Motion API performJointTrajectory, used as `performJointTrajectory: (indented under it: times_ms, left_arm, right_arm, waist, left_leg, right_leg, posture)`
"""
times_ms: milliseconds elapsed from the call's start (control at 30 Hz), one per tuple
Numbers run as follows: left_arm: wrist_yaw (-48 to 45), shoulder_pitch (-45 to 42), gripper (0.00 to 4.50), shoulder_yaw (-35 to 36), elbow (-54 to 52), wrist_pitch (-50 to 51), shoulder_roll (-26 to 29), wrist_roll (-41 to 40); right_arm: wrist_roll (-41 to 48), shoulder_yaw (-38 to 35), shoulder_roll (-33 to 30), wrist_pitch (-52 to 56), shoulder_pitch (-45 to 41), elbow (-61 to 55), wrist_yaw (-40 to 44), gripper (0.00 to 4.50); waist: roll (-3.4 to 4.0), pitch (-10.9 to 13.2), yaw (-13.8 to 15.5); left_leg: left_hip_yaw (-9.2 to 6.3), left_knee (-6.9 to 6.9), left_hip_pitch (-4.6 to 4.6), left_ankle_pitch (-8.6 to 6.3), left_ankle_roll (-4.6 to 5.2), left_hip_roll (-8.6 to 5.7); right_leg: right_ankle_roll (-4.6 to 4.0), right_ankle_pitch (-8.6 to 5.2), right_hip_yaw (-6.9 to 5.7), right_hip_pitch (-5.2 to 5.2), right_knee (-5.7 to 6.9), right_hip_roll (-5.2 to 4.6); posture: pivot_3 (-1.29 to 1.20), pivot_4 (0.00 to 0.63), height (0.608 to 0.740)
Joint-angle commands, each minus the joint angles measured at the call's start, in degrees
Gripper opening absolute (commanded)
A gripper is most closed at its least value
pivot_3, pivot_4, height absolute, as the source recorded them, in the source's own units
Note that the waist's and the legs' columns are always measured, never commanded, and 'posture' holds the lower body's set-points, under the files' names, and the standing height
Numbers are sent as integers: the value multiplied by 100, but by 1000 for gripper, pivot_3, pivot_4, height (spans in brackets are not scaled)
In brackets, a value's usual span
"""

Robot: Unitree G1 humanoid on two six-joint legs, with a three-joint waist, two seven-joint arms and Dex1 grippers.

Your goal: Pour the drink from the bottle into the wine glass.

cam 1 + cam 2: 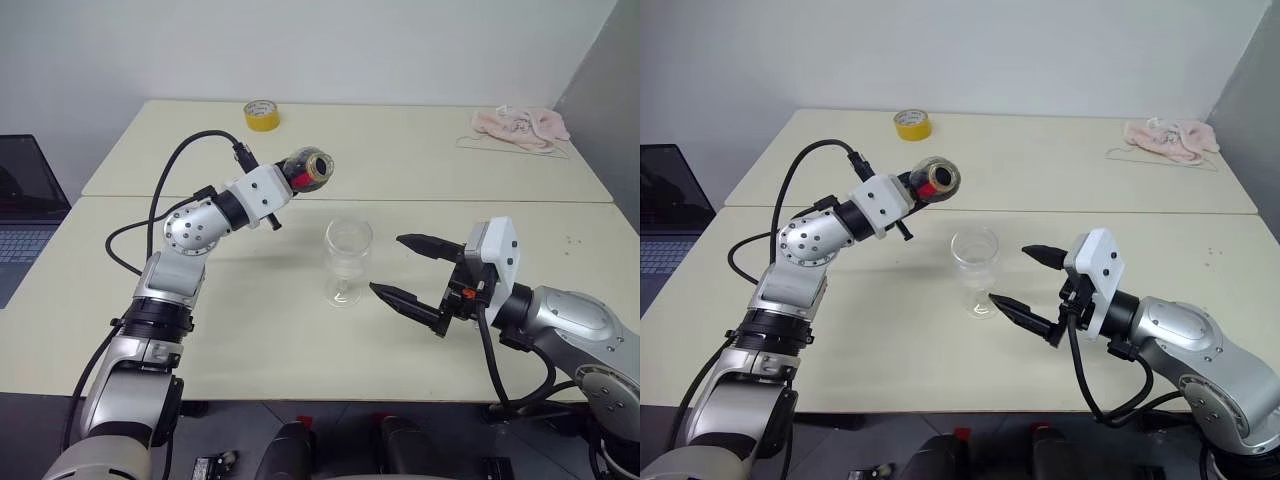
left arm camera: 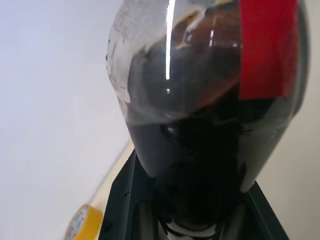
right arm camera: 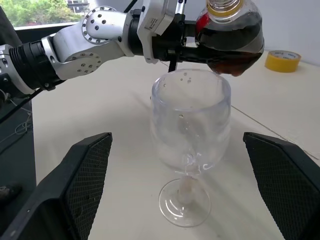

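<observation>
My left gripper (image 1: 292,176) is shut on the bottle (image 1: 308,168) and holds it in the air, a little behind and to the left of the wine glass (image 1: 347,258). The dark brown drink (image 3: 232,45) fills the bottle's body below a red label strip (image 2: 265,45), and a gold ring (image 3: 227,6) shows around its open mouth. The glass stands upright on the cream table (image 1: 250,340); there is no liquid in its bowl (image 3: 191,117). My right gripper (image 1: 387,263) is open just to the right of the glass, its fingers pointing toward it without touching.
A yellow tape roll (image 1: 262,115) sits at the back of the far table. A pink cloth (image 1: 520,125) lies at the back right. A laptop (image 1: 20,220) stands off the table's left edge. A seam (image 1: 450,201) joins the two tables.
</observation>
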Motion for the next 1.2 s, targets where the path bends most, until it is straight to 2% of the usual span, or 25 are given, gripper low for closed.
performJointTrajectory:
  times_ms: [33, 400, 1200]
  left_arm:
    - [132, -236, 746, 21, 126, -709, 144, 197]
    - [420, -379, 745, -143, 421, -1722, 213, 788]
    - [749, -746, 739, -239, 902, -2423, 413, 1344]
  right_arm:
    - [110, 10, 36, -48, -92, -220, -55, 4500]
    - [-31, 167, 49, -129, -61, -199, -29, 4500]
    - [-36, 208, 126, -17, -249, -150, -244, 4500]
  waist:
    - [0, 0, -2]
    - [0, 0, -4]
    - [0, 0, -10]
  left_leg:
    - [0, 0, 0, 0, 0, 0]
    - [-1, 1, -2, 0, 1, -1]
    - [0, 1, -3, 0, 1, -2]
  right_leg:
    - [0, 0, 0, -1, 0, 0]
    - [0, 0, -1, -3, 2, 0]
    - [0, 0, -2, -5, 6, 1]
  posture:
    - [0, 150, 740]
    - [0, 150, 740]
    - [0, 150, 740]
